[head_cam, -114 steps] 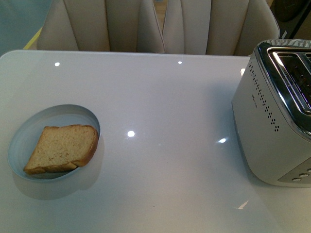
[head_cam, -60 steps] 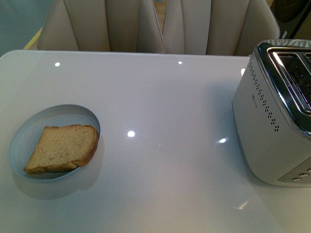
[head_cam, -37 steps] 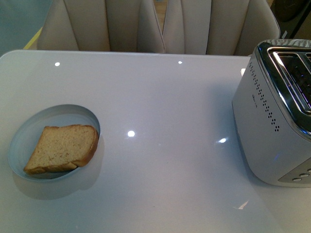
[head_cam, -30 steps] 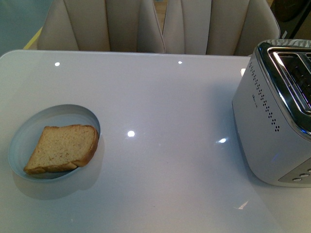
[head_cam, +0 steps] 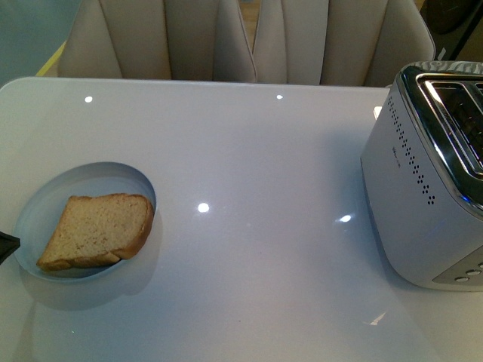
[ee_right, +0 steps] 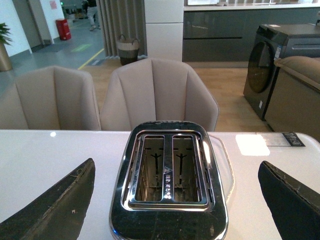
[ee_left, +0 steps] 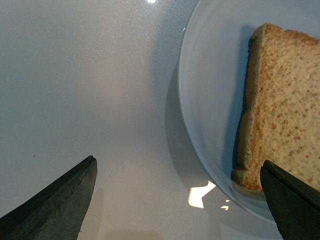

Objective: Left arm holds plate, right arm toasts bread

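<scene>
The bread (head_cam: 96, 230) lies on the plate (head_cam: 45, 200), near left on the white table (head_cam: 249, 151). The left gripper (ee_left: 177, 162) hovers with jaws spread astride the plate's left rim. The right gripper (ee_right: 176, 165), likewise spread, faces the toaster (head_cam: 423, 181) at the right.

"What's under the left gripper (ee_left: 177, 162)?"
"Glossy white table (ee_left: 75, 75), and the plate (ee_left: 210, 100) with the bread (ee_left: 280, 110) lying flat in it."
"The jaws?"
"Spread wide, empty. One black finger (ee_left: 55, 205) is over bare table, the other by the plate's rim."
</scene>
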{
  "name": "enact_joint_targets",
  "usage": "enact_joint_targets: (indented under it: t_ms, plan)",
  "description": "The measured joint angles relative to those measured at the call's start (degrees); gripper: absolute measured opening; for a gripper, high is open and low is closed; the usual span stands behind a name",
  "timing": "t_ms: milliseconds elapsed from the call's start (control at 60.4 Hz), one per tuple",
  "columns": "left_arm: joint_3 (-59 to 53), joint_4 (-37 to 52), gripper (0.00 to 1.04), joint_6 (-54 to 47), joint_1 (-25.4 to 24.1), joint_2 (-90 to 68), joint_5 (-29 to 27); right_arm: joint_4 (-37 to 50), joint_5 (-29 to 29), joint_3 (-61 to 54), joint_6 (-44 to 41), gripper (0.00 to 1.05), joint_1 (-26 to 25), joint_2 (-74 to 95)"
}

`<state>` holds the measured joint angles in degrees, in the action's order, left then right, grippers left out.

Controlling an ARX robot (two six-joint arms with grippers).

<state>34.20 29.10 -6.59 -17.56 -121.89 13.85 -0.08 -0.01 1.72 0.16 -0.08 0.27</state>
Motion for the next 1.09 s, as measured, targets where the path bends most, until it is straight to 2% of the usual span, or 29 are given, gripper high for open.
enact_joint_targets:
  t_ms: [447,762,812,878,1093]
  plan:
    - [10.43,-2.47,0.98,0.72,3.15,-8.92,-1.95,0.00,0.00,0.00,0.00,0.96,0.00,0.00]
    - [16.24,-5.57,0.96,6.05,3.78,-11.69,-1.79,0.00,0.00,0.00,0.00,0.96,0.00,0.00]
    - [16.55,-5.66,0.91,6.16,3.80,-11.98,-1.86,0.00,0.00,0.00,0.00,0.96,0.00,0.00]
    - [17.22,-6.27,0.77,6.03,3.80,-12.41,-2.47,0.00,0.00,0.00,0.00,0.96,0.00,0.00]
    - [18.51,-7.39,0.43,5.20,3.80,-13.40,-4.00,0.00,0.00,0.00,0.00,0.96,0.00,0.00]
